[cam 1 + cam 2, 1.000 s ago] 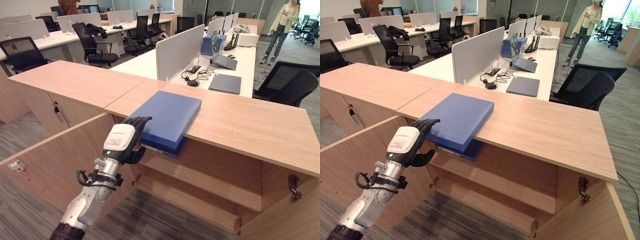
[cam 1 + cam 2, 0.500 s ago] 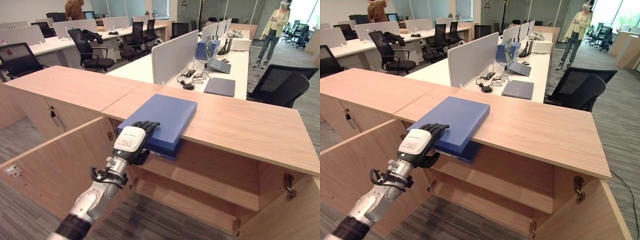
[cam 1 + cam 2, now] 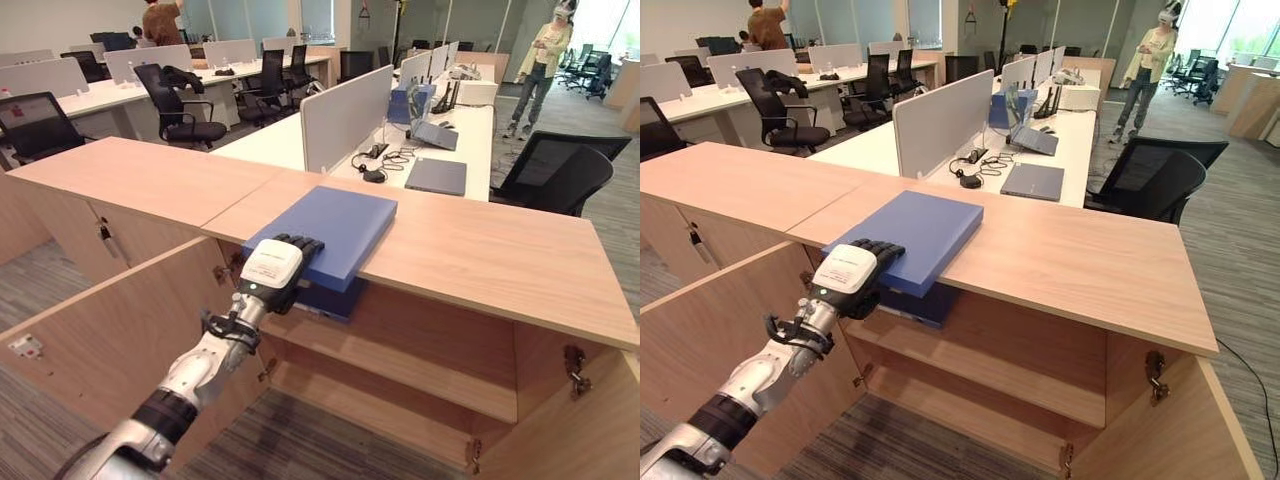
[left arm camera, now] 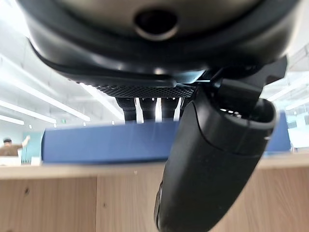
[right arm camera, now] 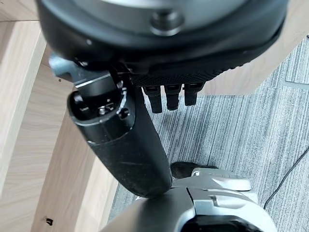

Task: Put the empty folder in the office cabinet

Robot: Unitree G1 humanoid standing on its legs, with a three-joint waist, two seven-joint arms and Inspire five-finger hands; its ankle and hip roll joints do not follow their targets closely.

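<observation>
A thick blue folder (image 3: 335, 225) lies flat on the wooden cabinet top (image 3: 500, 260), its near corner sticking out over the front edge. A darker blue folder shows beneath that overhang. My left hand (image 3: 272, 272) is open around this corner, fingers over the folder's top and thumb (image 4: 212, 169) below it. In the left wrist view the folder (image 4: 111, 145) runs as a blue band between fingers and thumb. Below, the cabinet stands open with the darker blue folder on its shelf (image 3: 400, 365). My right hand (image 5: 159, 38) hangs over the carpet beside a wooden panel, fingers relaxed and holding nothing.
The cabinet's left door (image 3: 110, 340) swings out toward me beside my left arm, and the right door (image 3: 590, 420) is open too. Behind the cabinet stand a desk with a divider (image 3: 345, 115), a laptop (image 3: 435, 175) and a black chair (image 3: 560, 170). A person (image 3: 545, 50) stands far back.
My left hand has reached further forward, its fingers sliding over the folder's near corner. The folder stays put on the cabinet top. The camera has shifted slightly.
</observation>
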